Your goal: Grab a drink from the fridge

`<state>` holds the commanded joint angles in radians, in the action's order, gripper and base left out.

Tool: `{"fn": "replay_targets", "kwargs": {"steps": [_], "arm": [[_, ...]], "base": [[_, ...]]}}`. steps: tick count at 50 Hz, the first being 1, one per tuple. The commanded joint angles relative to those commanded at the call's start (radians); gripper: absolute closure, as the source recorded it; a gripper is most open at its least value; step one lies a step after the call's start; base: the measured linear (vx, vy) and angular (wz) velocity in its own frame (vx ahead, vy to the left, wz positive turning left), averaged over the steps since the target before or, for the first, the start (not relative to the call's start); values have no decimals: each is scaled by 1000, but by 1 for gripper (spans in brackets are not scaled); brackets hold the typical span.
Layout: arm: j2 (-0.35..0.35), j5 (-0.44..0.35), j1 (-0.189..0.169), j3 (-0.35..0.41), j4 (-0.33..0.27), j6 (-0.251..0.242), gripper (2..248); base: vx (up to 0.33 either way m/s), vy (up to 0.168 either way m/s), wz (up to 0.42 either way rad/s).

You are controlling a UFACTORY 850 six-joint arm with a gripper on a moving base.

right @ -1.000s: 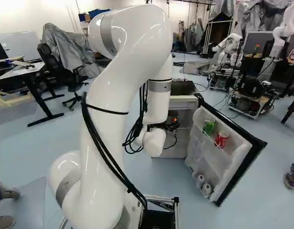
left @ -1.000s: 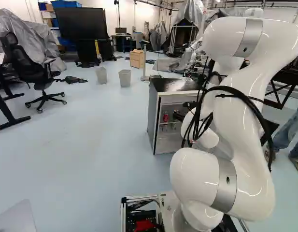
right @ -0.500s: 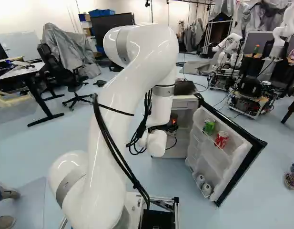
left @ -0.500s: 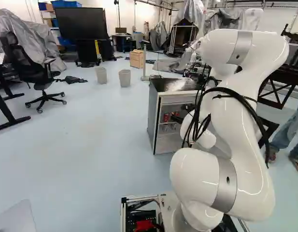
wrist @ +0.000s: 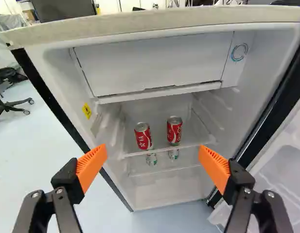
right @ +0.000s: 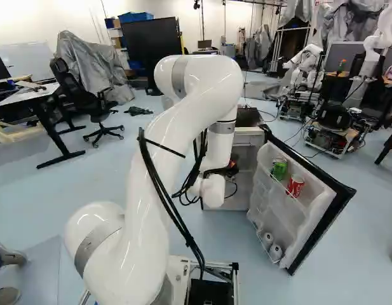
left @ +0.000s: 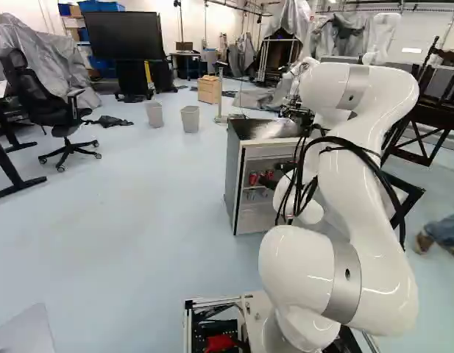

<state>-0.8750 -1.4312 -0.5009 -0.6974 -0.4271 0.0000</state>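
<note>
My gripper (left: 268,181) is at the front of the open fridge (left: 237,176) in the left base view. Its orange-padded fingers stand wide open in the wrist view, and nothing is gripped between the two tips of the gripper (wrist: 153,154). Ahead, on a fridge shelf, two red cans stand upright: one red can (wrist: 143,136) and another red can (wrist: 174,130), a small gap apart. Below them, two cans (wrist: 151,159) show partly through the shelf. The swung-out fridge door (right: 293,219) carries a green can (right: 279,168) and a red can (right: 295,185) on its upper rack.
In the wrist view, the fridge's top edge (wrist: 154,23) crosses above its freezer compartment (wrist: 154,63), and the open door stands beside one finger. Two white items (right: 271,247) sit in the door's bottom rack. Another robot (right: 304,61) and an office chair (right: 94,105) stand farther off.
My arm's upper part has come down and inward, leftward in the left base view and rightward in the right. The gripper has shifted slightly at the fridge front, still open. The base has not moved.
</note>
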Motion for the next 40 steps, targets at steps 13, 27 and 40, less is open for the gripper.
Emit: {"fn": "replay_targets", "kwargs": {"steps": [13, 27, 40], "arm": [[-77, 13, 11, -88, 0, 0, 3], [-161, 35, 24, -190, 0, 0, 3], [-208, 57, 40, -269, 0, 0, 3]], "base": [[0, 0, 0], [0, 0, 0], [0, 0, 0]]}}
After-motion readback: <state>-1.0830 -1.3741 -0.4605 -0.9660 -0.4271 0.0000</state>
